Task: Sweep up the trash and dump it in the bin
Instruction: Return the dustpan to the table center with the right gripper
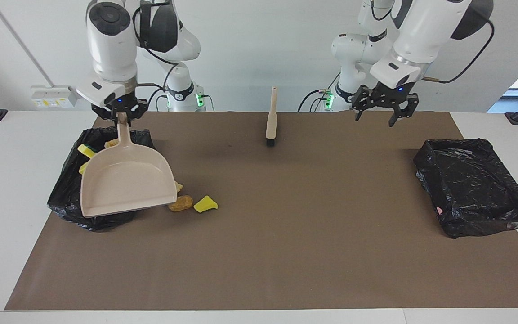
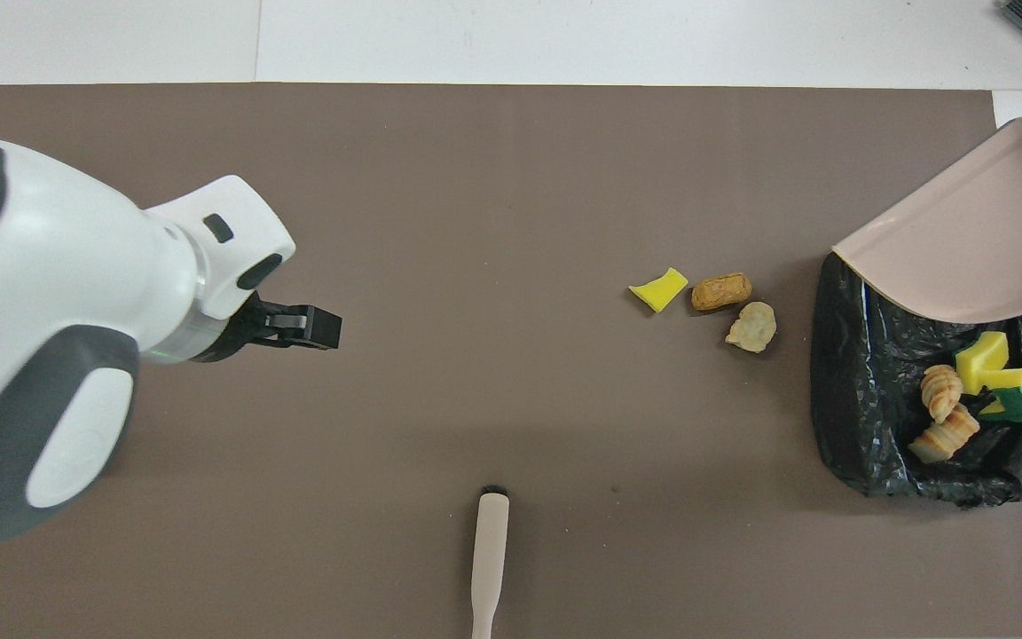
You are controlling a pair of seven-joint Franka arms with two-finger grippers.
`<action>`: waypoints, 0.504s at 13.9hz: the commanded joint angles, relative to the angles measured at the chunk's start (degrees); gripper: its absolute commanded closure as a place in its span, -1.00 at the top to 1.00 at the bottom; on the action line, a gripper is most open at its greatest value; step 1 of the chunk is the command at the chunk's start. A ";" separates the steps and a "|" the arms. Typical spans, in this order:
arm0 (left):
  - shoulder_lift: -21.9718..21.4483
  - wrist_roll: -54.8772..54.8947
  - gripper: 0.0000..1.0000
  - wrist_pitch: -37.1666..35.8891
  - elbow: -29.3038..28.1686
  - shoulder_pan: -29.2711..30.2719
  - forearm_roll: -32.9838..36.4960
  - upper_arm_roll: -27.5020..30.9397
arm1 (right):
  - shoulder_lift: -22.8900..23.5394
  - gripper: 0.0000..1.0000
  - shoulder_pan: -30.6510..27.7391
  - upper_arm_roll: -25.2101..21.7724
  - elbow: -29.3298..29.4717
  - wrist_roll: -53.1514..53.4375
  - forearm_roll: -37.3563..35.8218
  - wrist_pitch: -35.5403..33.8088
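Right gripper clamped on the handle of the beige plastic dustpan, held tilted in the air over the black-bagged bin at the right arm's end. Yellow sponge bits and bread-like lumps lie in that bin; three more scraps lie on the brown mat just beside it. Beige brush lies mid-table near the robots. Left gripper, fingers apart, holding nothing, hangs over the mat. Second black-bagged bin at the left arm's end.
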 commanded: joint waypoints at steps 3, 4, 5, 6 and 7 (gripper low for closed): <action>0.56 3.36 1.00 -5.86 5.58 5.81 2.09 -0.61 | 15.31 -1.00 8.04 -0.14 12.95 29.88 9.07 1.58; 0.99 3.36 1.00 -6.13 6.98 5.81 2.09 -0.61 | 17.96 -1.00 9.70 -0.14 16.55 32.21 11.28 1.58; 1.26 3.36 1.00 -6.83 8.30 5.81 2.70 -0.61 | 20.16 -1.00 11.20 -0.05 18.50 32.23 12.00 1.93; 1.35 3.44 1.00 -8.14 9.18 5.81 3.41 -0.70 | 21.92 -1.00 12.34 0.56 18.78 33.19 12.18 5.24; 1.09 4.40 1.00 -9.20 9.28 5.72 3.76 -0.78 | 22.81 -1.00 15.92 0.74 18.70 34.59 11.75 8.32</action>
